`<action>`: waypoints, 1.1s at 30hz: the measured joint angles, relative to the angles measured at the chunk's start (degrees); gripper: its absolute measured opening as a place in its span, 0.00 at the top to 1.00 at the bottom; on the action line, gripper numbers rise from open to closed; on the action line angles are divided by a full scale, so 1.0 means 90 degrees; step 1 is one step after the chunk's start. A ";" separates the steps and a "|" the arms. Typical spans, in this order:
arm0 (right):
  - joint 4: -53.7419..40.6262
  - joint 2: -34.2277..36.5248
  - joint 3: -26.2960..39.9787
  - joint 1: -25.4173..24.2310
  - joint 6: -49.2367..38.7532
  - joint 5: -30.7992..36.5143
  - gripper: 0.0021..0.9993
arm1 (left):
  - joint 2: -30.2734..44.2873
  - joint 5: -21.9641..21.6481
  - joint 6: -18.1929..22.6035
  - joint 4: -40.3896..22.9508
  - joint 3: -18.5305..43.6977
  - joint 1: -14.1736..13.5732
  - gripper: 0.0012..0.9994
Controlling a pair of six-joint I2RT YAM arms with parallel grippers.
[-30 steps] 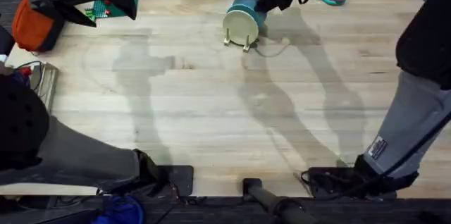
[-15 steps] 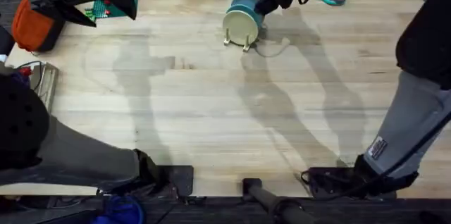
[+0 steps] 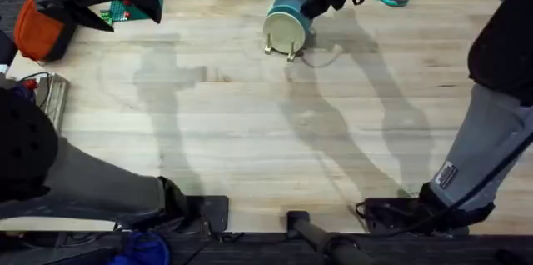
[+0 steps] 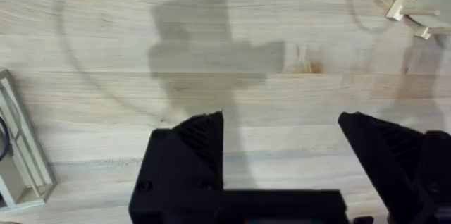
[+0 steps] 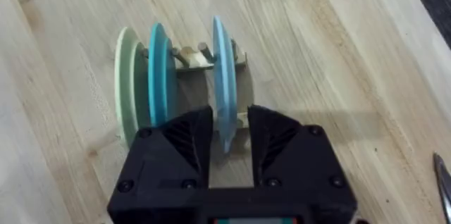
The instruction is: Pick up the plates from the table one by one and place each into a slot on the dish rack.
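Wooden worktop (image 3: 250,132) lies bare around the rack (image 5: 204,58). Right end effector (image 5: 229,129) lets go of the light blue plate's rim, the plate now upright between pegs, beside two standing plates. Left end effector (image 4: 282,139) gapes idle.

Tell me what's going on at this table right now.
The right arm's tool is at the small light-wood dish rack near the table's far edge, its fingers either side of a light blue round plastic plate standing upright in a slot. A cream plate and a teal plate already stand in the rack. The left arm's tool hangs open over bare wood, holding nothing.
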 joint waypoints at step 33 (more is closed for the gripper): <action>-0.0618 -0.1395 0.0119 -0.0426 0.0007 -0.0015 0.45 | 0.0000 0.0000 0.0000 0.0000 0.0000 0.0000 0.01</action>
